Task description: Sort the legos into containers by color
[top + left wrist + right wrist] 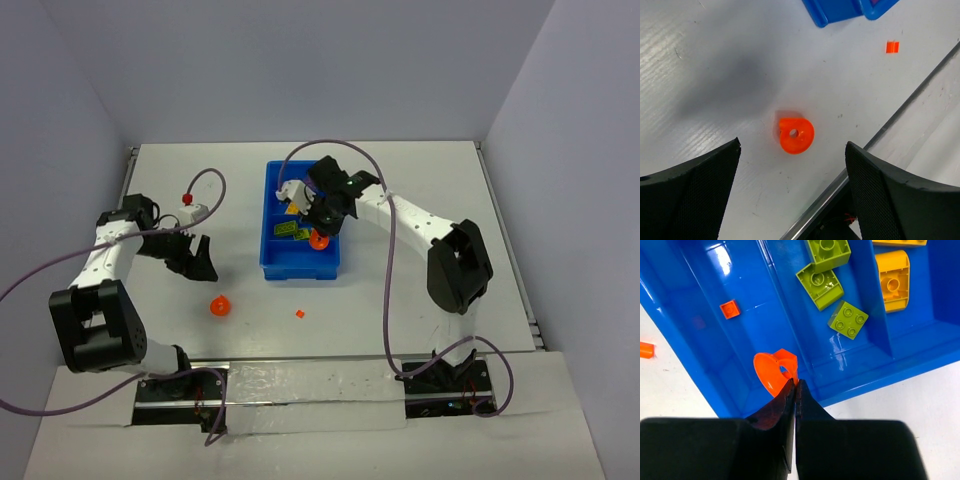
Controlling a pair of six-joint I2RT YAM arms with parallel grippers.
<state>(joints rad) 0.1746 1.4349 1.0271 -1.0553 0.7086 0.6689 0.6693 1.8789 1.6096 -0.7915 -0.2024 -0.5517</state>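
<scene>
Here the right gripper (pixel 795 384) has its fingers pinched tight on the rim of a round orange lego (pixel 771 371). The piece stands tipped on edge rather than flat, its holed face turned up and to the left in the right wrist view; being round, it has no real long axis. It juts out just beyond the fingertips, over the compartment (pixel 705 340) that holds a small orange square plate (pixel 729 309), and close beside the divider wall; whether it touches the compartment floor cannot be told. Across that divider lie three lime green legos (pixel 848 319), only the nearest studs up, the farthest cut off by the picture's top edge, and one compartment further a yellow lego (pixel 892 280) with its long axis running away from the camera. From above, the right arm hides much of the blue tray (pixel 290 271). The left gripper (pixel 197 262) hangs over the table (pixel 420 300) with its fingers (pixel 695 195) spread wide, holding nothing. A second round orange lego (pixel 796 135) lies flat on the table, hole upward, ahead of the gap between them and touching neither. A tiny orange lego (pixel 892 47) lies well apart from it, nearer the tray corner, too small to make out its shape
</scene>
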